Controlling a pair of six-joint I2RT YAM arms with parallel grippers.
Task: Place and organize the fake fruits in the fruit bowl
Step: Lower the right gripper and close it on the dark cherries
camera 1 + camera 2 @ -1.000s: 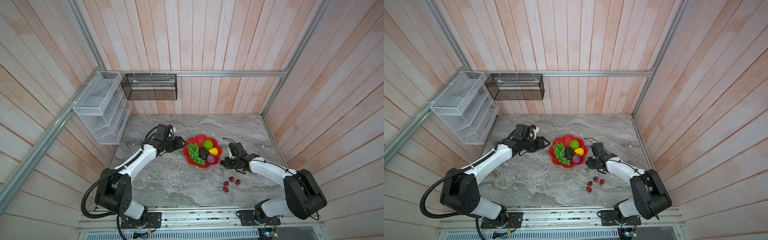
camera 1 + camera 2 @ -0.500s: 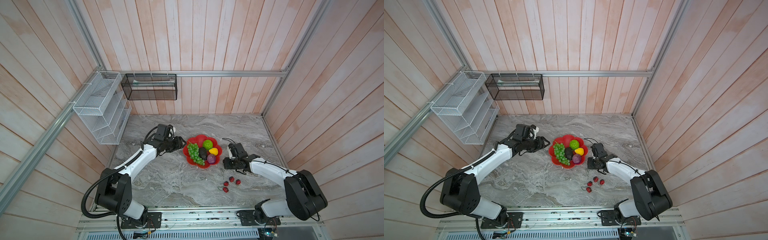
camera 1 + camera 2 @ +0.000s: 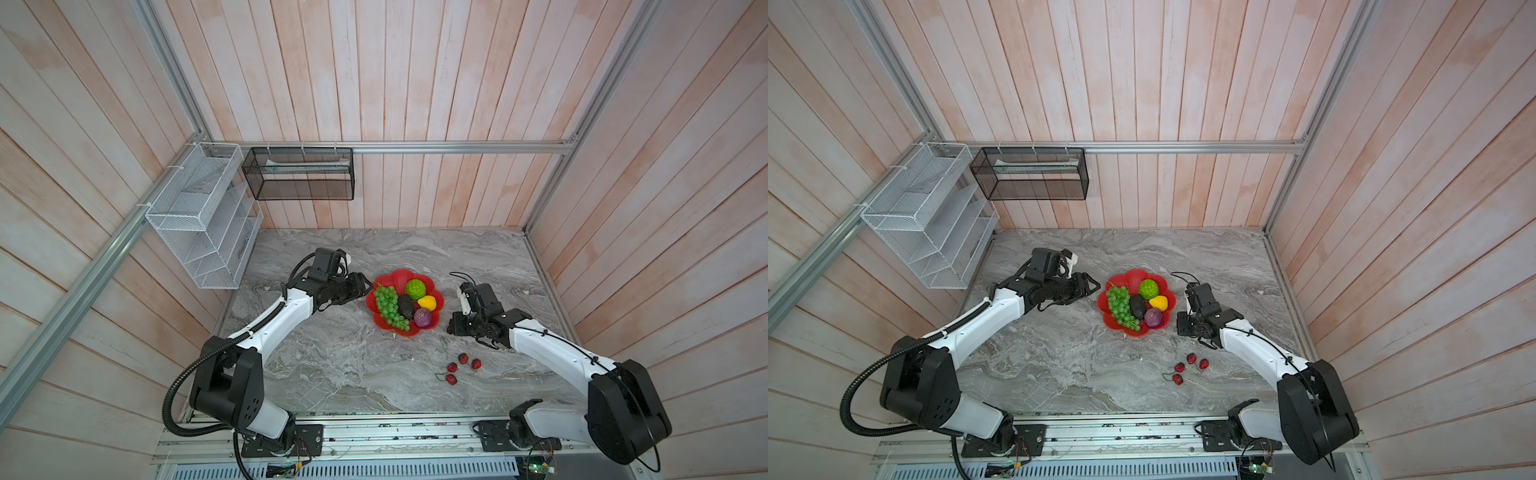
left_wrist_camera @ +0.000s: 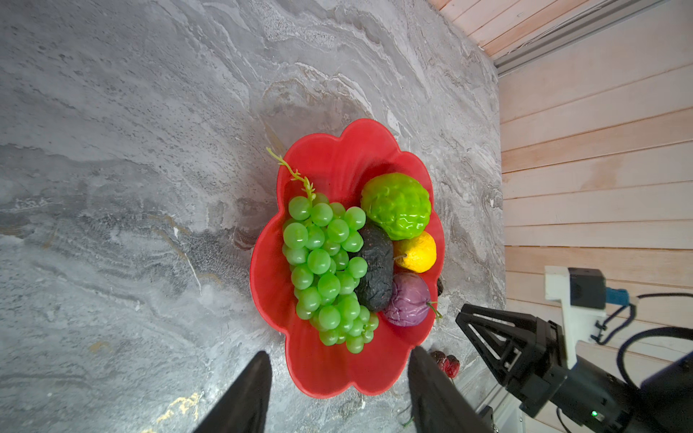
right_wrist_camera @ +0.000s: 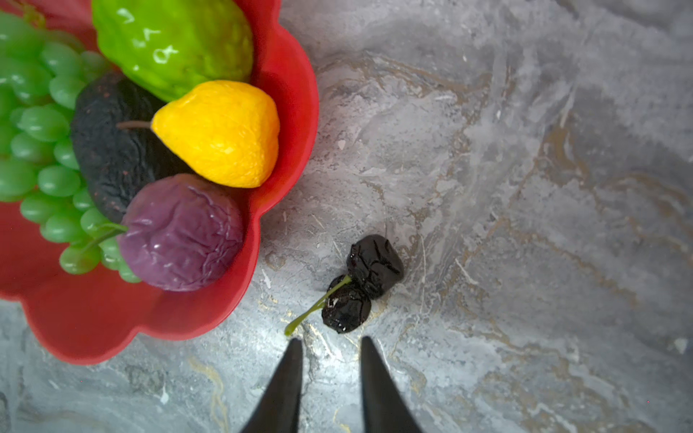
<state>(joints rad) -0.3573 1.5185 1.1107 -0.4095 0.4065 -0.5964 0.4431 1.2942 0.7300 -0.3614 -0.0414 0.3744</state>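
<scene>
The red flower-shaped fruit bowl (image 3: 399, 277) (image 3: 1133, 276) sits mid-table. It holds a green grape bunch (image 3: 387, 305), a bumpy lime-green ball (image 3: 415, 289), a yellow fruit (image 3: 427, 302), a dark avocado (image 3: 406, 306) and a purple fruit (image 3: 423, 318). Two black berries (image 5: 360, 285) on a green stem lie on the table by the bowl's rim (image 5: 93, 322), just beyond my right gripper (image 5: 330, 343), which is open and empty. Several red berries (image 3: 461, 365) lie nearer the front. My left gripper (image 4: 339, 352) is open, its fingertips well above the table by the bowl's left edge.
A white wire rack (image 3: 199, 216) hangs on the left wall and a black mesh basket (image 3: 299, 174) on the back wall. The right arm's gripper body (image 4: 525, 348) shows close to the bowl in the left wrist view. Wooden walls enclose the marble table (image 3: 332, 365).
The right gripper has risen slightly beside the bowl. The left arm and the fruits have not moved.
</scene>
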